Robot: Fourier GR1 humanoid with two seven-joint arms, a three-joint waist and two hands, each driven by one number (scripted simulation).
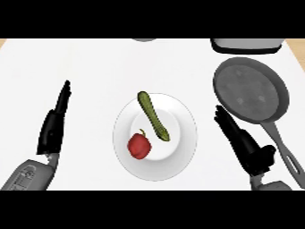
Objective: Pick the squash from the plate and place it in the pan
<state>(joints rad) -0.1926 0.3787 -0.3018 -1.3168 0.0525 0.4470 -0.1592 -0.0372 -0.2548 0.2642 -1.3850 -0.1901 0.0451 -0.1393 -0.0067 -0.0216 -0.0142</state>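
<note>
A long green squash (153,116) lies on the white plate (177,144) at the counter's middle, running from upper left to lower right. Beside it on the plate sits a red pepper (139,145). The grey pan (252,90) rests at the right, its handle (287,155) pointing toward the lower edge. My right hand (243,146) is open between the plate and the pan's handle, fingers straight, holding nothing. At the left, my left hand (53,125) is open too, fingers up, well apart from the plate.
A dark-rimmed white appliance (247,44) stands at the far right edge behind the pan. A small grey object (143,40) peeks in at the top middle. Wooden floor shows past both upper corners of the white counter (102,62).
</note>
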